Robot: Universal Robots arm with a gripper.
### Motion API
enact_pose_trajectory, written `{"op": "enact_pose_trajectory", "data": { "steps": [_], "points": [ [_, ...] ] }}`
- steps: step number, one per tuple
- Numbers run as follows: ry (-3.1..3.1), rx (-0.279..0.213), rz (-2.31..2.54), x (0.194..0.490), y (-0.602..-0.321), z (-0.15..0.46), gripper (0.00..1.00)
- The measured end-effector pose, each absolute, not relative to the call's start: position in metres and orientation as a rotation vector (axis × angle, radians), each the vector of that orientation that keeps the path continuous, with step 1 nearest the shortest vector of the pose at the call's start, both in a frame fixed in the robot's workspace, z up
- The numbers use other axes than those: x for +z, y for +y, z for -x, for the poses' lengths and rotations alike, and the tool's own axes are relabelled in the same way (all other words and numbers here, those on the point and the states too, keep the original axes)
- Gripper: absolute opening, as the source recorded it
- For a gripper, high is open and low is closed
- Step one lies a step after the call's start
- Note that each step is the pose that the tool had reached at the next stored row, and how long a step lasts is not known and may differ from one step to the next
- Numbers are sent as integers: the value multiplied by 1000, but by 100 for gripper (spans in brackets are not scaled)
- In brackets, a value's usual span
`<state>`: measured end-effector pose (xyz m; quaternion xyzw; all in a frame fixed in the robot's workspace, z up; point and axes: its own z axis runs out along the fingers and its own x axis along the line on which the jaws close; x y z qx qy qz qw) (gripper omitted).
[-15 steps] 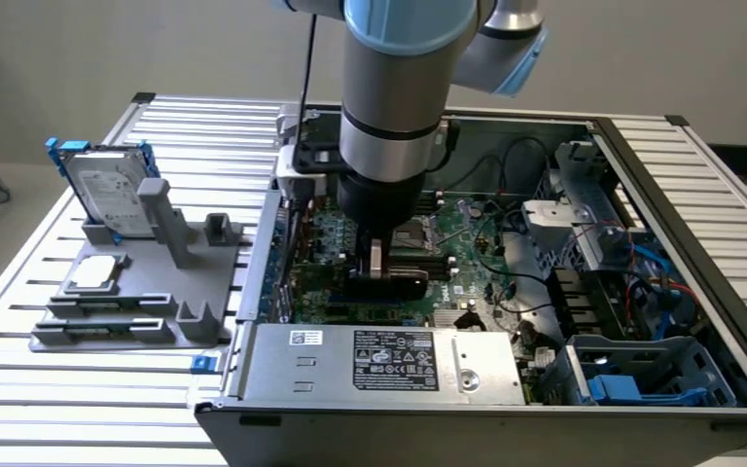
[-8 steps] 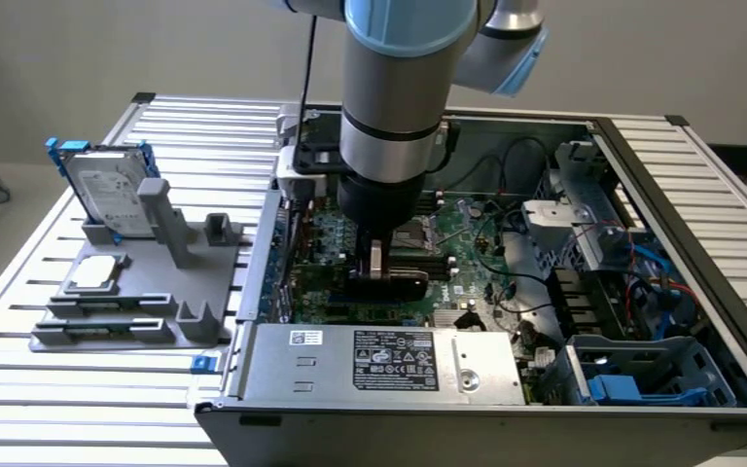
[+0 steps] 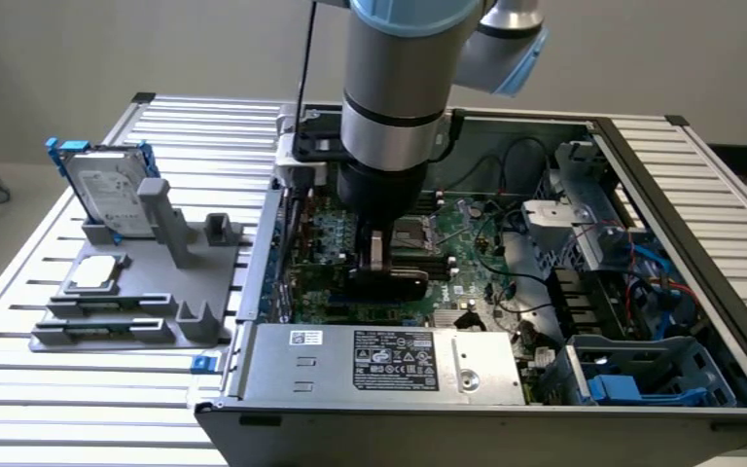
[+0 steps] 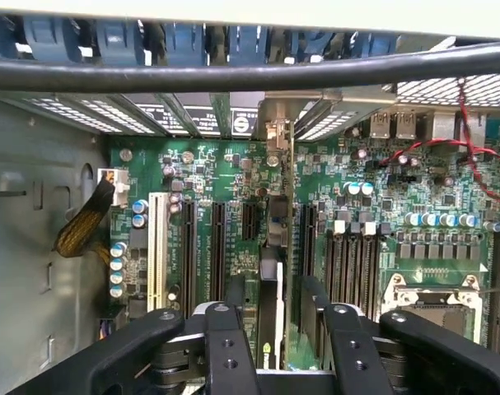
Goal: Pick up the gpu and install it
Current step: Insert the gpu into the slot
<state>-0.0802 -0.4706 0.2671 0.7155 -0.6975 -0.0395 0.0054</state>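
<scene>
Fingers [image 4: 225, 346] of my gripper [image 4: 281, 317] stand released, spread to either side of the gpu [image 4: 278, 214] with a gap on each. The gpu stands on edge in a motherboard [image 4: 398, 189] slot, its silver bracket at the rear wall of the case [image 4: 35, 247].

I have my arm [image 3: 393, 88] hanging vertically from twelve o'clock, wrist straight, gripper [image 4: 278, 317] pointing toward six, its fingers [image 4: 226, 337] spread apart.

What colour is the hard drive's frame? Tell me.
Blue; the frame shows best in the exterior view.
</scene>
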Motion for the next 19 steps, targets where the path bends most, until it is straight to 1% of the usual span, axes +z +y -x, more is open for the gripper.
{"op": "enact_pose_trajectory", "data": {
  "steps": [11, 12, 13, 14, 16, 17, 18, 19],
  "points": [
    [-2177, -139, -2232, 296, -471, 76, 41],
    [-2176, -140, -2232, 298, -471, 76, 39],
    [-2176, -141, -2231, 299, -471, 75, 32],
    [-2175, -143, -2230, 300, -471, 75, 32],
    [-2175, -144, -2230, 301, -471, 75, 20],
    [-2175, -145, -2229, 301, -471, 75, 20],
    [-2175, -145, -2229, 301, -471, 74, 14],
    [-2175, -145, -2229, 301, -471, 74, 14]
  ]
}}
